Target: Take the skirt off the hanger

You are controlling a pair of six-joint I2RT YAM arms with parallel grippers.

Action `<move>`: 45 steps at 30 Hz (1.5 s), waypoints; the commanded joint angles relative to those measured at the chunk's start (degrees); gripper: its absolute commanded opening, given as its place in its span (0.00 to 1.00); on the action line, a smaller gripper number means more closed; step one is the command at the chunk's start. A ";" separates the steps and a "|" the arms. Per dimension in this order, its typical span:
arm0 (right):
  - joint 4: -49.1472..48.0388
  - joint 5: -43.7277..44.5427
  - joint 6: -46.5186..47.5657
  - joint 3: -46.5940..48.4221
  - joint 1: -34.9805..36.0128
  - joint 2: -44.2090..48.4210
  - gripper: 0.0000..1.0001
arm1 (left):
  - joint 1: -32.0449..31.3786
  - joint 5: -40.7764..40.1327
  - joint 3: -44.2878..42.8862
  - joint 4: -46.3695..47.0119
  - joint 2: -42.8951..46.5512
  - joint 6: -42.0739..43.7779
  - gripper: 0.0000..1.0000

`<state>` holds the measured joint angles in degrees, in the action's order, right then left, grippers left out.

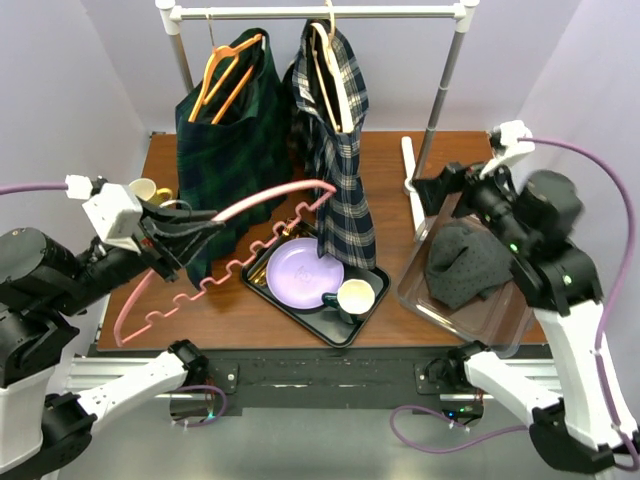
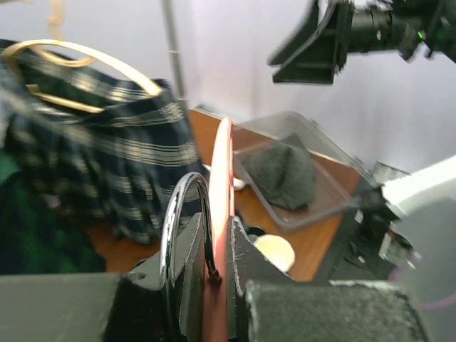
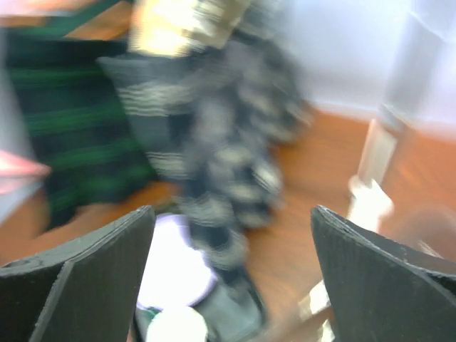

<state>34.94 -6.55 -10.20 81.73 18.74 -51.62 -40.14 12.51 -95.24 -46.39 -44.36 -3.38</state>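
My left gripper (image 1: pixel 205 228) is shut on a bare pink hanger (image 1: pixel 280 193) and holds it over the table's left half; in the left wrist view (image 2: pixel 217 242) the pink bar (image 2: pixel 224 164) and its metal hook (image 2: pixel 171 221) sit between the fingers. A dark grey skirt (image 1: pixel 465 260) lies crumpled in a clear bin (image 1: pixel 510 320) at the right, also seen from the left wrist (image 2: pixel 281 171). My right gripper (image 1: pixel 432 190) is open and empty above the bin's far left corner (image 3: pixel 231 263).
A green plaid skirt (image 1: pixel 225 150) on an orange hanger and a navy plaid skirt (image 1: pixel 340 170) on a wooden hanger hang from the rack rail (image 1: pixel 320 12). A black tray (image 1: pixel 345 335) holds a purple plate (image 1: pixel 300 270) and a cup (image 1: pixel 355 295). A yellow cup stands at the left.
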 commanded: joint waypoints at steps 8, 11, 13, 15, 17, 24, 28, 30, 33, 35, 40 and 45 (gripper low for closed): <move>-11.59 -59.81 -0.89 -2.64 0.33 -1.38 0.95 | 0.24 24.13 6.56 7.01 -3.36 -0.14 0.00; -10.85 -60.51 0.09 -3.07 1.55 -1.03 0.94 | 0.15 25.71 5.69 8.42 -5.56 -0.58 0.00; -11.73 -60.95 -0.96 -4.65 2.26 -1.29 0.93 | 0.24 27.03 4.89 9.38 -7.58 -1.19 0.00; -11.74 -61.66 -1.05 -6.05 3.31 -1.99 0.92 | 0.15 28.62 4.80 11.22 -8.98 -1.54 0.00; -8.16 -61.66 0.95 -6.15 4.54 -3.31 0.90 | 0.15 29.58 4.80 12.29 -9.78 -2.16 0.00; 0.40 -56.83 11.34 -5.53 8.15 -3.85 0.52 | 0.15 29.23 5.06 15.36 -13.03 -4.09 0.00; -0.83 -49.82 10.64 -5.45 8.15 -3.14 0.00 | 0.24 29.06 5.24 16.33 -13.74 -4.88 0.00; -3.11 -48.48 8.63 -5.18 8.15 -2.36 0.00 | 0.15 28.36 4.98 16.33 -13.82 -4.71 0.00; -9.79 -47.69 3.53 -5.18 8.24 -1.30 0.00 | 0.15 25.29 4.28 16.07 -13.13 -3.92 0.22; -12.51 -45.16 1.50 -4.92 8.24 -0.42 0.00 | 0.15 22.05 3.31 15.63 -12.60 -3.04 0.47; -12.87 -41.36 1.15 -3.43 8.15 0.55 0.00 | 0.24 15.18 -0.11 15.81 -10.05 -2.42 0.79; -16.22 -36.81 -0.79 -1.41 8.15 1.78 0.00 | 0.24 8.07 -2.58 13.00 -8.21 -1.28 0.99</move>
<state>25.21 -50.15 -7.75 76.36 27.00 -51.48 -39.88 28.14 -94.15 -33.54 -54.87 -6.11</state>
